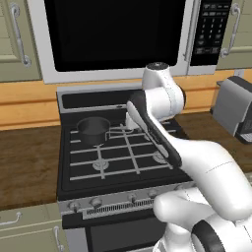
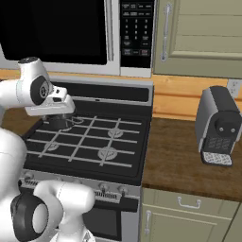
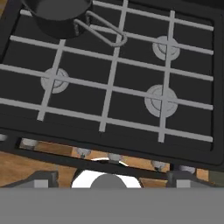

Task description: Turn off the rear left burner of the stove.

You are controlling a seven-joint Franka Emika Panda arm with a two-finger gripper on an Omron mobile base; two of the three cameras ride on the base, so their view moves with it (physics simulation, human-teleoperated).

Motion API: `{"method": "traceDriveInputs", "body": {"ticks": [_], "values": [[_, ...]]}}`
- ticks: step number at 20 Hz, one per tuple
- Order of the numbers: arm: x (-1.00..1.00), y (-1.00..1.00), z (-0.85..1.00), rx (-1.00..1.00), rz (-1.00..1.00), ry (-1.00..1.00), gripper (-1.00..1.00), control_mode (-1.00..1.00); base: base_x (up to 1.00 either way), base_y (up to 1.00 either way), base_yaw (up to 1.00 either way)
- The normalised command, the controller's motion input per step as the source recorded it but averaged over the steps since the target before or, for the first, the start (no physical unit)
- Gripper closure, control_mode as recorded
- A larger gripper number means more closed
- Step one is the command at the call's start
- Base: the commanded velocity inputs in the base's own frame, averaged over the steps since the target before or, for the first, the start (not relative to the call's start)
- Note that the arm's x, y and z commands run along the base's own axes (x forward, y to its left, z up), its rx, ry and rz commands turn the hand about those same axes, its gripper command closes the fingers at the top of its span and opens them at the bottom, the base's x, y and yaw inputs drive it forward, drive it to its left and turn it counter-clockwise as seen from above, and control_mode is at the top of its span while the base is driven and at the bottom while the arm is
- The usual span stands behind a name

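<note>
The black stove (image 1: pixel 116 163) (image 2: pixel 90 142) carries four burners under grey grate bars. A dark grey saucepan (image 1: pixel 93 129) (image 3: pixel 57 17) stands on the rear left spot, so the rear left burner is hidden beneath it. The pan's wire handle (image 3: pixel 105 33) points toward the stove's middle. My gripper (image 3: pixel 111 179) hangs open above the cooktop, looking down at the front half, nothing between its fingertips (image 3: pixel 41 178). The silver knobs (image 3: pixel 83 152) (image 1: pixel 96 202) line the front strip, below and in front of the gripper.
A big microwave (image 1: pixel 113 34) hangs over the stove. A grey coffee machine (image 2: pixel 218 125) stands on the wooden counter (image 2: pixel 175 160) to the right. The front left burner (image 3: pixel 54 80), front right burner (image 3: pixel 161 100) and rear right burner (image 3: pixel 166 47) are bare.
</note>
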Motion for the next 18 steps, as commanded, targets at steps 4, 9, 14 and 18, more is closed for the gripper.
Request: {"method": "traceDriveInputs", "body": {"ticks": [4,9,14,18], "values": [[-0.62,1.00,-0.39,-0.34,0.19,0.00,-1.00,-1.00,0.00,0.00,0.00],[-0.53,1.00,-0.58,-0.37,0.22,0.07,-1.00,-1.00,0.00,0.00,0.00],[-0.35,1.00,-0.79,-0.32,0.24,0.20,-1.00,-1.00,0.00,0.00,0.00],[-0.02,0.89,-0.98,-0.42,0.34,0.18,-1.00,-1.00,0.00,0.00,0.00]]}}
